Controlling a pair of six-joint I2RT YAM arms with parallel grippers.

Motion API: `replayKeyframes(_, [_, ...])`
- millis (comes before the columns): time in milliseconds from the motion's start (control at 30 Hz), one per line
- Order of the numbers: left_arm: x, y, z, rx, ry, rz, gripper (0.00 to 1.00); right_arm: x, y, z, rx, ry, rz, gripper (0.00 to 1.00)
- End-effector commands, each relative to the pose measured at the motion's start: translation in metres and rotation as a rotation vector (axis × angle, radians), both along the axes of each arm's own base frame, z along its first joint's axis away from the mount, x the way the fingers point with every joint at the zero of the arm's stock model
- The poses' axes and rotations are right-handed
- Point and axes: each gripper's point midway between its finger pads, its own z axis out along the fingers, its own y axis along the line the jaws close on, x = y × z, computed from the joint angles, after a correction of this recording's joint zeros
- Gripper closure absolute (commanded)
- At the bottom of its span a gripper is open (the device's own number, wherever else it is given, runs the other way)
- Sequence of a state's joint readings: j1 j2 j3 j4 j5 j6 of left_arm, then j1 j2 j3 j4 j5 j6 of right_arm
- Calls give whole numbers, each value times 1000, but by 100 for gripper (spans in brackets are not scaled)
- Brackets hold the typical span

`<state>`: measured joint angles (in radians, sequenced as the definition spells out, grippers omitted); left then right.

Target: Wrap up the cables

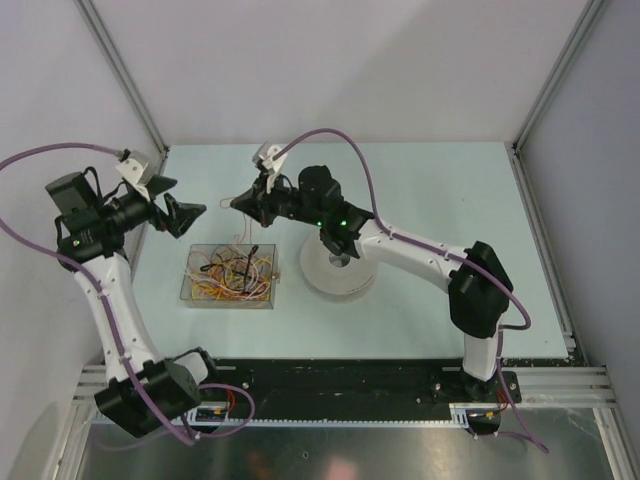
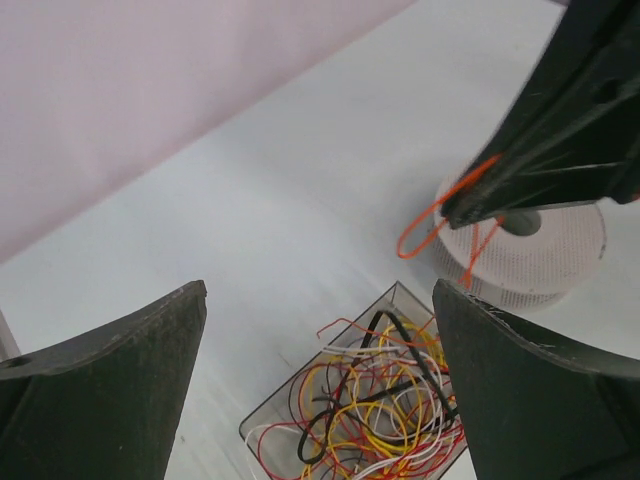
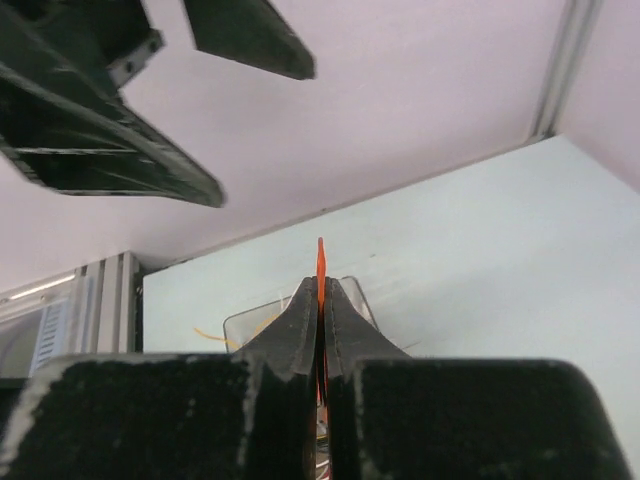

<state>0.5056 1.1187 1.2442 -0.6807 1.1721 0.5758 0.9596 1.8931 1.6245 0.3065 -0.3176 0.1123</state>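
A tangle of thin yellow, red, white, orange and black cables [image 1: 232,272] lies in a clear box [image 1: 186,280] on the table; it also shows in the left wrist view [image 2: 385,410]. My right gripper [image 1: 238,202] is shut on one orange cable [image 2: 420,232] and holds it above the table to the right of the left gripper; its tip sticks up past the shut jaws [image 3: 321,258]. The cable hangs as a loop and a tail in front of the white perforated spool [image 2: 545,255]. My left gripper [image 1: 185,200] is open and empty, above the box's far left corner [image 2: 320,300].
The white round spool [image 1: 338,268] stands right of the box, under the right arm. Grey walls close the table at the back and sides. The left gripper's fingers [image 3: 110,150] hang close in front of the right gripper.
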Motion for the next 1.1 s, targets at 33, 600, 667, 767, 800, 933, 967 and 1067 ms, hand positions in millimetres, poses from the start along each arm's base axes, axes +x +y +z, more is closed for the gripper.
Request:
replayKeyframes(33, [-34, -27, 53, -86, -45, -44, 1, 3, -16, 53, 110, -134, -44, 100])
replayKeyframes(600, [-17, -20, -109, 148, -52, -100, 1, 16, -35, 175, 346, -202, -91, 100])
replayKeyframes(667, [-11, -25, -119, 168, -40, -118, 3, 13, -36, 181, 358, -194, -84, 100])
replayKeyframes(767, [3, -28, -134, 196, -19, -110, 6, 10, -39, 192, 383, -191, -81, 100])
replayKeyframes(800, [8, -27, -138, 204, -15, -100, 7, 9, -40, 197, 393, -190, -81, 100])
replayKeyframes(933, [23, -29, -154, 230, 6, -87, 12, 5, -47, 217, 427, -192, -78, 100])
replayKeyframes(967, [24, -30, -158, 233, 13, -91, 13, 4, -48, 220, 432, -192, -77, 100])
replayKeyframes(1067, [29, -31, -173, 271, 37, -90, 20, 1, -51, 228, 446, -192, -72, 100])
